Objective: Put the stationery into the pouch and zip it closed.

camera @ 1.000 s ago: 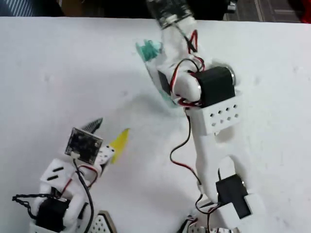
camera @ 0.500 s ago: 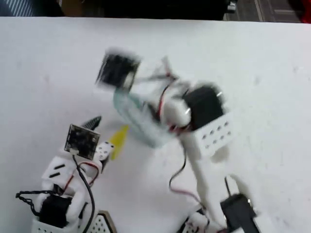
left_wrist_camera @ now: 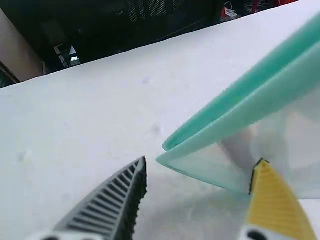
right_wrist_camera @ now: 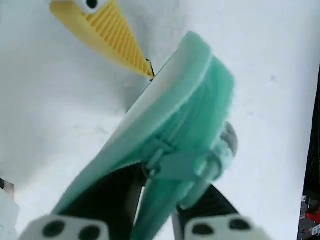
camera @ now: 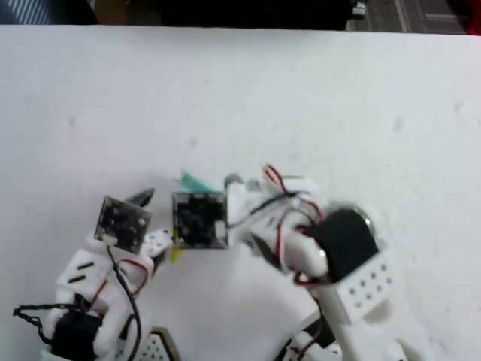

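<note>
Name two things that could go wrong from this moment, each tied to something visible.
1. The right gripper clamps the pouch at one end, beside the zip pull, so the rest could sag, swing or slip free.
2. The open left gripper has its yellow finger right at the pouch's edge; a small move might knock or snag the pouch instead of gripping it cleanly.

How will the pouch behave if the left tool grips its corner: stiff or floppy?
Probably floppy: the pouch looks like thin see-through sheet under a thicker teal rim, so the corner may fold. It seems light, as the right tool holds it by one end. The smooth sheet might slip in the open left tool.
</note>
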`<state>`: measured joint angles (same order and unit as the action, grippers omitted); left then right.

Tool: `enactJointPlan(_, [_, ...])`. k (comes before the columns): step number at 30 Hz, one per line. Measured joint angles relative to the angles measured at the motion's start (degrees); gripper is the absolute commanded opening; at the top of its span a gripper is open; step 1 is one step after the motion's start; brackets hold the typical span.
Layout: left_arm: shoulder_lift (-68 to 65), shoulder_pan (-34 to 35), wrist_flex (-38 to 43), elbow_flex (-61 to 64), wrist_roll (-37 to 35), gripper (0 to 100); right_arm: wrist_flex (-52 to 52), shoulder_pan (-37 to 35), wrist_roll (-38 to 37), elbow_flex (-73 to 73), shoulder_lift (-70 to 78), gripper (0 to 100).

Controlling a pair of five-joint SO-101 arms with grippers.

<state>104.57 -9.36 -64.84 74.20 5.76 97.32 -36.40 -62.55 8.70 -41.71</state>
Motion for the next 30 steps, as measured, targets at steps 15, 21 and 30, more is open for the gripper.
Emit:
enactJointPlan(15, [0.35, -6.24, -12.66, -13.19, 8.62, 34, 0.09, -1.93, -7.74, 12.40, -18.90, 1.7])
enactJointPlan(21, [0.44, -7.30, -13.10, -16.79, 14.77, 40, 0.09, -1.93, -11.52, 15.12, -22.77, 1.6])
enactJointPlan(30, [0.44, -10.90, -8.09, -10.81, 15.38, 40, 0.09, -2.46, -13.80, 15.21, -23.21, 1.7])
